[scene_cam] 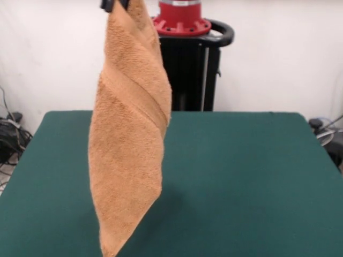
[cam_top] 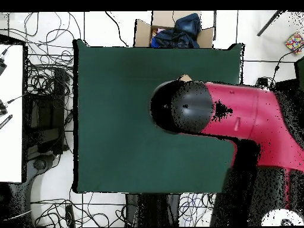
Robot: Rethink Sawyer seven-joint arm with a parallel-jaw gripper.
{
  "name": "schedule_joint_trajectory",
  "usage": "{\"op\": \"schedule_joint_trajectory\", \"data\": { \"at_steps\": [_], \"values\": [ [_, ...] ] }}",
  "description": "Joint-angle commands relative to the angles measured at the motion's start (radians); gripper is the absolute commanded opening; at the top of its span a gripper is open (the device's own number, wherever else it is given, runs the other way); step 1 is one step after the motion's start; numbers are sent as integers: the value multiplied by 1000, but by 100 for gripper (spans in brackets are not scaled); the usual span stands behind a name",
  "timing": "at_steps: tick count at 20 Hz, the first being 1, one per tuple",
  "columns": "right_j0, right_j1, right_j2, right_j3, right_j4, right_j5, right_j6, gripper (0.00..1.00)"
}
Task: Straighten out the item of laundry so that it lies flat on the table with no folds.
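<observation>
The orange-tan towel (scene_cam: pixel 128 155) hangs from its top corner in a long, twisted drape, with one woven band slanting across its upper half. My gripper (scene_cam: pixel 115 4) shows only as black tips at the top edge, shut on that corner. The towel's lower tip reaches the bottom of the front view, so I cannot tell whether it touches the dark green table (scene_cam: pixel 241 176). In the overhead view my red and black arm (cam_top: pixel 237 119) reaches over the table (cam_top: pixel 119 119) and hides the gripper; only a sliver of the towel (cam_top: pixel 186 78) shows beside the arm.
The black pedestal with a red part on top stands behind the table's far edge. A cardboard box of dark clothes (cam_top: pixel 175 29) sits beyond the table. Cables (cam_top: pixel 47 107) and a white bench (cam_top: pixel 12 113) lie beside the table.
</observation>
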Motion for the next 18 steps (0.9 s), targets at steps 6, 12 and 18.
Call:
{"op": "schedule_joint_trajectory", "data": {
  "at_steps": [6, 12, 18],
  "values": [
    [-46, -4, 89, 77, -72, -13, -200, 0],
    [-47, -21, 109, 84, -92, -50, -200, 0],
    [-50, -38, 103, 150, -114, -120, -181, 0]
  ]
}}
